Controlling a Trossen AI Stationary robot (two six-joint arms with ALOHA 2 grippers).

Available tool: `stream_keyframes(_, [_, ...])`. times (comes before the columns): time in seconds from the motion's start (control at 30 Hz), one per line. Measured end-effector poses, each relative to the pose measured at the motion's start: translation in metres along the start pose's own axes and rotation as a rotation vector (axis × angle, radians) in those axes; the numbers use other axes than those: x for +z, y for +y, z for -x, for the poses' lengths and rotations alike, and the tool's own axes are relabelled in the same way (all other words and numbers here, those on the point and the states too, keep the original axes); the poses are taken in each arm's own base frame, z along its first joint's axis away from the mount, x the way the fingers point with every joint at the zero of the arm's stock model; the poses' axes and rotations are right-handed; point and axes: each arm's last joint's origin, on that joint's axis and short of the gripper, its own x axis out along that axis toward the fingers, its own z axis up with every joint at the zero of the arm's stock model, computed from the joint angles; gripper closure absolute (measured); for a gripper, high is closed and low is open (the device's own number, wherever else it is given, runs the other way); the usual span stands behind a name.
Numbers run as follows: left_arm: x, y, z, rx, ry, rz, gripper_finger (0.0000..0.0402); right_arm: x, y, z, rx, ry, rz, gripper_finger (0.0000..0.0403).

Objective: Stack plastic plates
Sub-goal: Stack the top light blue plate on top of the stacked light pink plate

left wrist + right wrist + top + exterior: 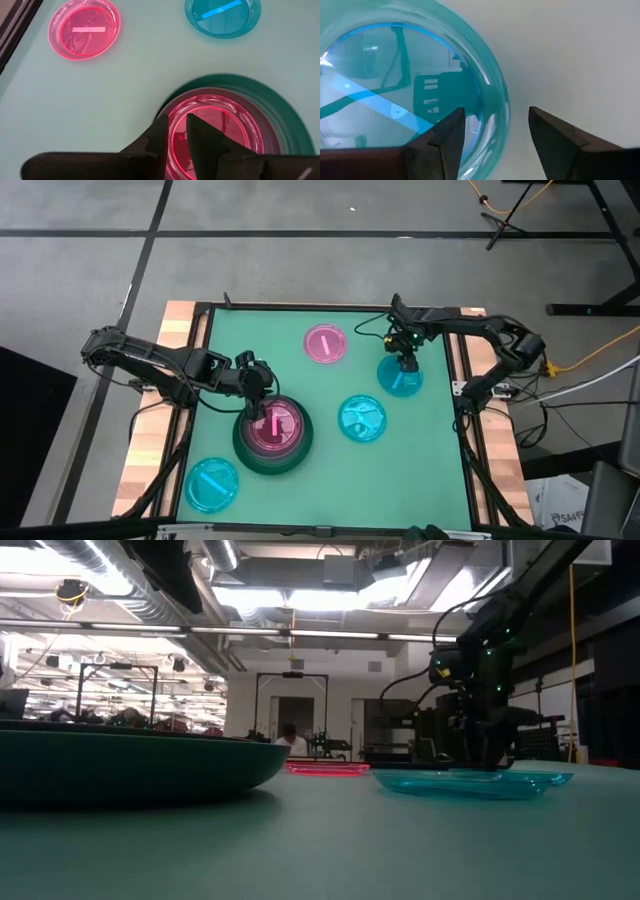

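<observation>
Cyan plate (pixel 212 485) lies near-left on the green desk (pixel 300 380). Right of it, the left claw (pixel 262 416) hovers over a small pink plate (pixel 272 425) in the dark green stack (pixel 296 452). Farther right lie another pink plate (pixel 325 344) and cyan plate (pixel 362 418). Far right, the right claw (pixel 405 370), spread, straddles a cyan plate's (pixel 398 379) rim.

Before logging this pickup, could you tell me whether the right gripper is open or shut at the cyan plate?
Open: the right gripper's fingers stand apart astride the rim of the cyan plate, not yet closed on it.
</observation>
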Motion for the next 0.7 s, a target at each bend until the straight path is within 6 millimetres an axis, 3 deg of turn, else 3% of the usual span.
stream_keyframes(0.47, [0.0, 0.0, 0.0, 0.0, 0.0, 0.0, 0.034, 0.001, 0.0013, -0.0037, 0.062, -0.038, 0.019, 0.0198])
stream_keyframes(0.7, [-0.0001, 0.0, -0.0001, 0.0, 0.0, 0.0, 0.034, 0.001, 0.0016, -0.0037, 0.068, -0.041, 0.02, 0.0248])
